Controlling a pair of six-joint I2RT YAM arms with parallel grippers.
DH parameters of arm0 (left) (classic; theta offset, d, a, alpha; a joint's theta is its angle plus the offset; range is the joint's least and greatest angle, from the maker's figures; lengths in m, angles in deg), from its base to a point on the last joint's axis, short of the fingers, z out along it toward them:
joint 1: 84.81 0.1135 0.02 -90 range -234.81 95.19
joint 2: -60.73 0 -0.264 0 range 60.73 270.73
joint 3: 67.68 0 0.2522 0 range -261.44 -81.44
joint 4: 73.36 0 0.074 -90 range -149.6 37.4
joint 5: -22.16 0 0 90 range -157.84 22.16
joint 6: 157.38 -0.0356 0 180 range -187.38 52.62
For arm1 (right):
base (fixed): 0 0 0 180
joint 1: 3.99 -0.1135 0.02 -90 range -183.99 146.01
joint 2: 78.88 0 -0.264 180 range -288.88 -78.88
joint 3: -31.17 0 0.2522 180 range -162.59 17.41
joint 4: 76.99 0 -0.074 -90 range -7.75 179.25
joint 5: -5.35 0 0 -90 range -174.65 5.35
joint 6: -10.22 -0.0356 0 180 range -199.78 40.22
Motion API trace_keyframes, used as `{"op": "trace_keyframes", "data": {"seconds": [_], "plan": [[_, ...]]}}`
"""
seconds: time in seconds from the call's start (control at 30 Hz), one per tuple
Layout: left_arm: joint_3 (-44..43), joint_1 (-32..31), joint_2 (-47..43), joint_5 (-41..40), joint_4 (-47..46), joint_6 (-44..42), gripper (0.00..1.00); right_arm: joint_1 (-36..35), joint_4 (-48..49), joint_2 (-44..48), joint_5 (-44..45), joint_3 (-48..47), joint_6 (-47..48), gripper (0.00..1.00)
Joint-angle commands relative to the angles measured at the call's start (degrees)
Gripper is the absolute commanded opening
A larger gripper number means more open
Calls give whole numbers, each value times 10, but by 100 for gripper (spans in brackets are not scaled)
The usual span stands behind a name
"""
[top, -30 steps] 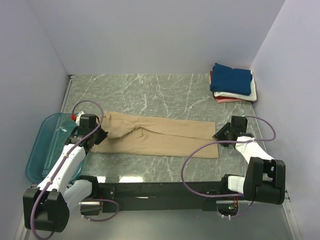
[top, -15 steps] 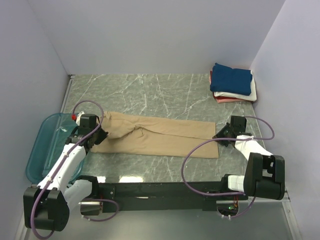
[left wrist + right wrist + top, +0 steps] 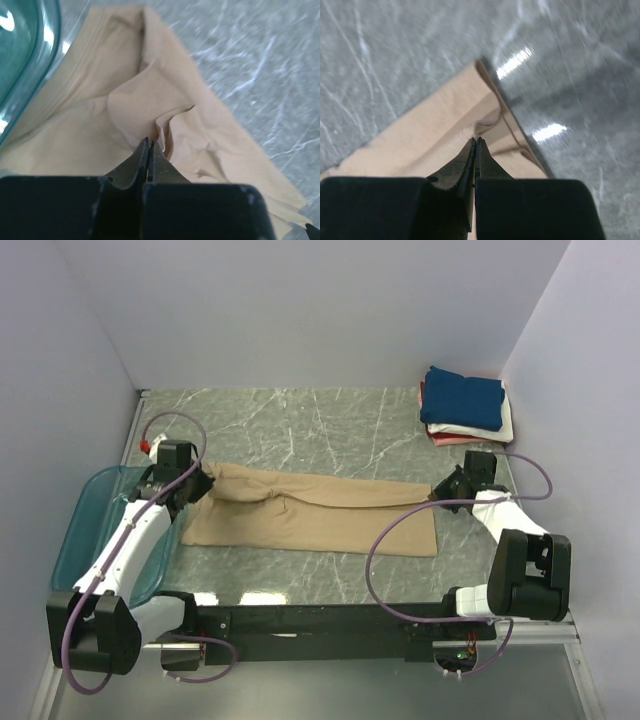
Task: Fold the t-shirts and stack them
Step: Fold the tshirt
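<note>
At the far left, a translucent teal plastic tub (image 3: pixel 85 530) sits at the desk's edge. The left hand (image 3: pixel 203 485) is just beside it, its jaws closed and pinching a bunched fold at the left end of the plain tan cloth t-shirt (image 3: pixel 310 515). In the left wrist view, the closed tips (image 3: pixel 150 146) bite into puckered cloth (image 3: pixel 125 100) with the tub's rim (image 3: pixel 47 40) close by.

The tan t-shirt lies stretched in a long band across the grey marble-patterned desk (image 3: pixel 320 425). At its right end the right hand (image 3: pixel 440 492) is closed, and in the right wrist view its tips (image 3: pixel 476 142) grip the cloth (image 3: pixel 430 140) near the far corner.

In the far right corner, well apart, a folded navy blue t-shirt (image 3: pixel 463 400) tops a folded white t-shirt (image 3: pixel 506 420) and a folded pinkish-red t-shirt (image 3: pixel 447 438).
</note>
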Motion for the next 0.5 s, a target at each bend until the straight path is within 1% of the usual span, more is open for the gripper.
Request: {"op": "trace_keyframes", "data": {"seconds": [0.0,0.2,0.33,0.47], "plan": [[-57,3,7,-23,8,-20,0,4,-10,-17,6,-48,5,0],[-83,8,-10,-37,30,-27,0,15,-18,-25,-4,-72,8,0],[-78,12,-31,-43,43,-29,0,23,-19,-23,-4,-74,10,0],[-61,18,-55,-37,42,-31,0,31,-20,-30,-23,-86,8,0]]}}
